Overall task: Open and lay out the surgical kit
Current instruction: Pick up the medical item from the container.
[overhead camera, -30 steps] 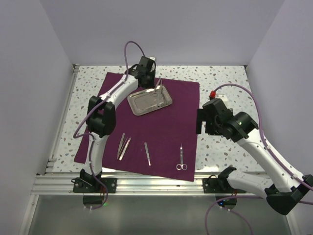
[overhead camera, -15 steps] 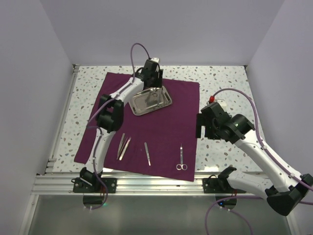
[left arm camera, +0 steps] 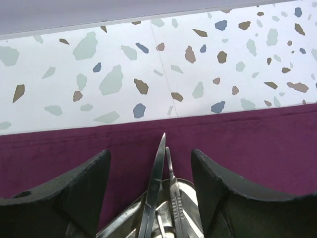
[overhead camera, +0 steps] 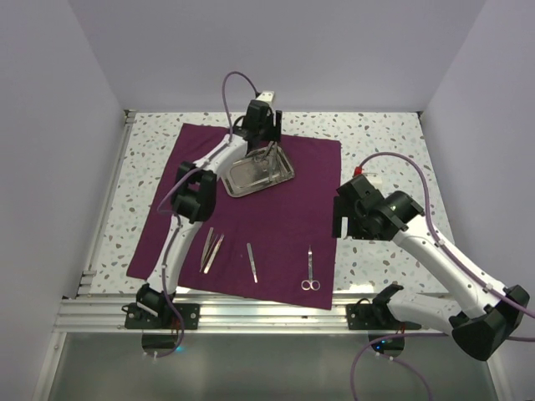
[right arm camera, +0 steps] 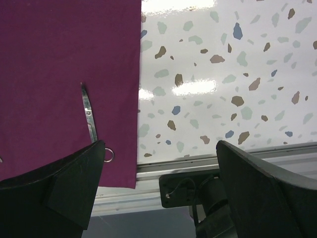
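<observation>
The dark purple cloth [overhead camera: 284, 217] lies spread flat on the table. The steel tray [overhead camera: 242, 177] sits on its far part. My left gripper [overhead camera: 267, 149] is open over the tray's far end. In the left wrist view the gripper [left arm camera: 151, 152] straddles a scissors blade [left arm camera: 153, 188] and a slim steel handle [left arm camera: 174, 200], both leaning on the tray [left arm camera: 190, 208] and touching neither finger. Tweezers [overhead camera: 211, 249], a second pair [overhead camera: 252, 261] and ring-handled scissors [overhead camera: 310, 269] lie on the cloth's near part. My right gripper [overhead camera: 341, 215] is open and empty above the cloth's right edge.
The right wrist view shows the scissors [right arm camera: 89, 116] on the cloth [right arm camera: 59, 49], bare speckled table [right arm camera: 223, 74] to the right and the metal rail [right arm camera: 163, 171] at the near edge. White walls enclose the table on three sides.
My left gripper has moved right and a little farther away, settling over the tray's far end. My right arm has shifted slightly toward the cloth.
</observation>
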